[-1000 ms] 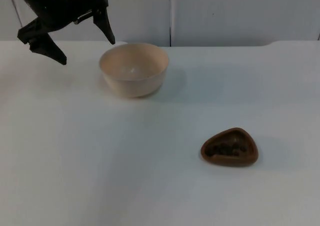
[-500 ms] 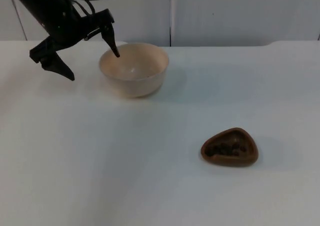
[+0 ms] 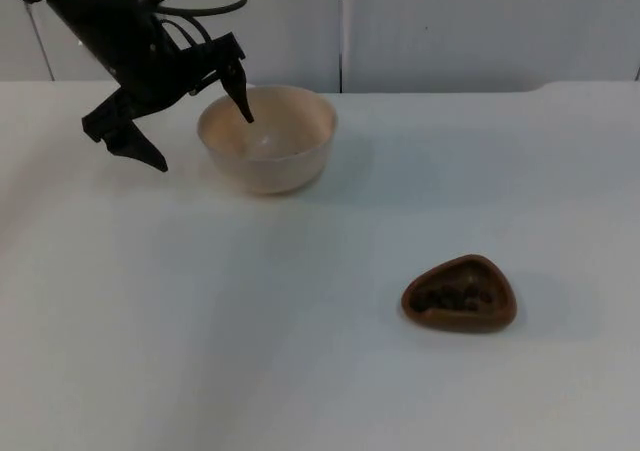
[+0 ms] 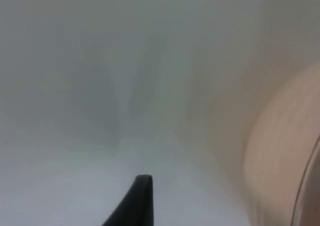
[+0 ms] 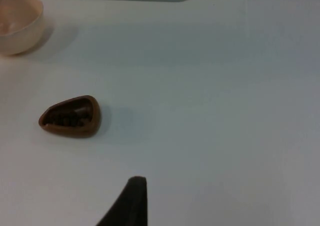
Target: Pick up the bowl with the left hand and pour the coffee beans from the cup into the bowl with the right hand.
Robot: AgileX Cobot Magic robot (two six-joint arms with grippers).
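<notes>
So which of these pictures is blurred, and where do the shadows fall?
Left wrist view: hazy and out of focus, only the bowl's side can be made out. Top view: sharp; the open left gripper straddles the bowl's rim, and the cup throws a faint shadow to its right. Right wrist view: sharp, soft shadows beside the cup and bowl.

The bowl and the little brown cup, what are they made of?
The bowl looks like smooth cream plastic or glazed ceramic, with a soft sheen inside; hard to tell which. The cup looks like glossy brown ceramic or wood, with dark coffee beans inside.
</notes>
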